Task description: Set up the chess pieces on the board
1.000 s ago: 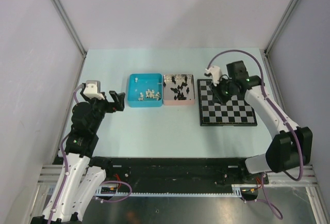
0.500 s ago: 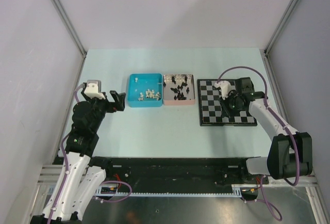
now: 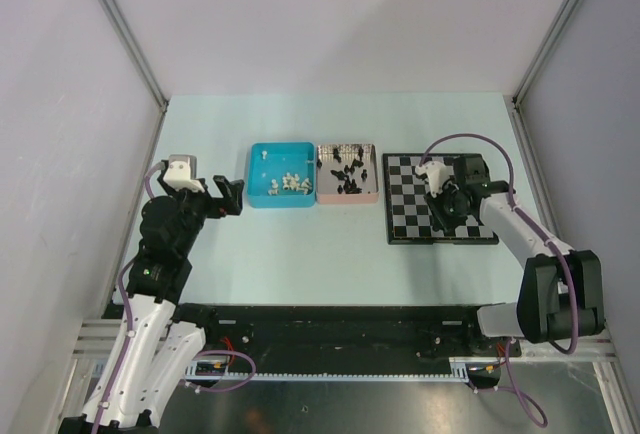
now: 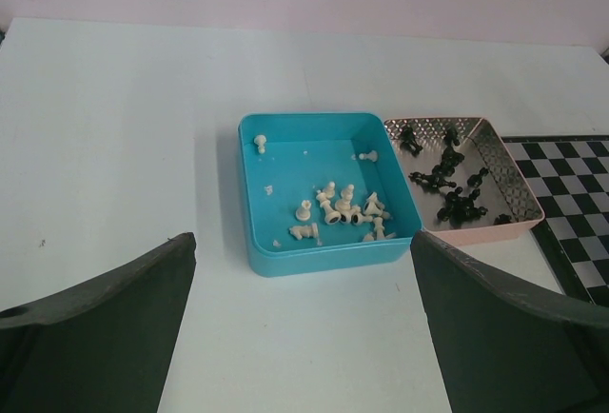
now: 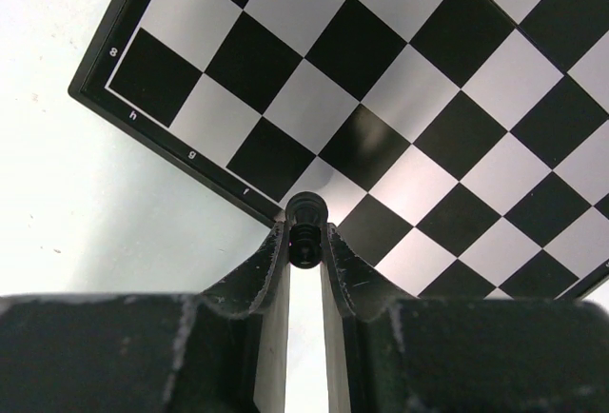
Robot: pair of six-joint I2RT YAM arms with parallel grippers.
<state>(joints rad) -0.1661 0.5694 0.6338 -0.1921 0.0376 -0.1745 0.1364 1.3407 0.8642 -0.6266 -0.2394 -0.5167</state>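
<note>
**Black piece carried down toward the board's lettered edge**

The black piece (image 5: pixel 306 223) is pinched upright between the tips of the right gripper (image 5: pixel 305 244). In the wrist view it sits over the board (image 5: pixel 285 108) at the border marked with letters, close to the "f". That looks to me like a back-row square, which is where a black piece belongs. I cannot tell whether its base touches the board yet.

The board lies flat toward the table's right edge. Just beside it, toward the middle, stands the pink tray (image 4: pixel 476 234) with the remaining black pieces (image 4: pixel 452 189). The blue tray (image 4: pixel 285 251) touches it and holds the white pieces (image 4: pixel 338 208). No piece stands on the squares I can see.

The left gripper (image 3: pixel 222 197) hangs near the table's left edge, spread wide and holding nothing, facing the trays, probably waiting its turn.

A second ago the right gripper was over the board's left part. It has since travelled in over the board and toward its near edge. The left arm has not moved.
</note>
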